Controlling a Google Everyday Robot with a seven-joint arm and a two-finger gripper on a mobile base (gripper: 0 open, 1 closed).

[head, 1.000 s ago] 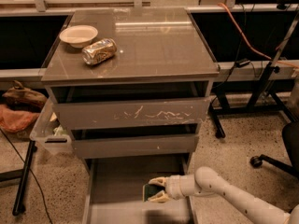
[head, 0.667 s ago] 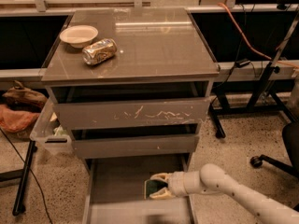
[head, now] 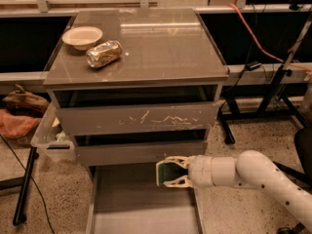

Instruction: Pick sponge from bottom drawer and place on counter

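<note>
The bottom drawer (head: 126, 206) is pulled out at the foot of the grey cabinet, its plain grey floor showing. My gripper (head: 166, 171) reaches in from the right on a white arm and is shut on the sponge (head: 168, 171), whose dark green face shows between the pale fingers. It holds the sponge above the drawer's right side, just below the middle drawer's front. The counter (head: 165, 43) is the glossy grey-brown top of the cabinet, well above the gripper.
A crushed gold can (head: 103, 53) and a pale bowl (head: 82, 36) sit on the counter's left part. Two scratched grey drawer fronts (head: 139, 117) stand slightly open above the gripper. A clear bin (head: 50, 135) stands at the cabinet's left side. Metal stands are at right.
My gripper has risen out of the bottom drawer with the sponge in it and now sits higher, near the middle drawer's front.
</note>
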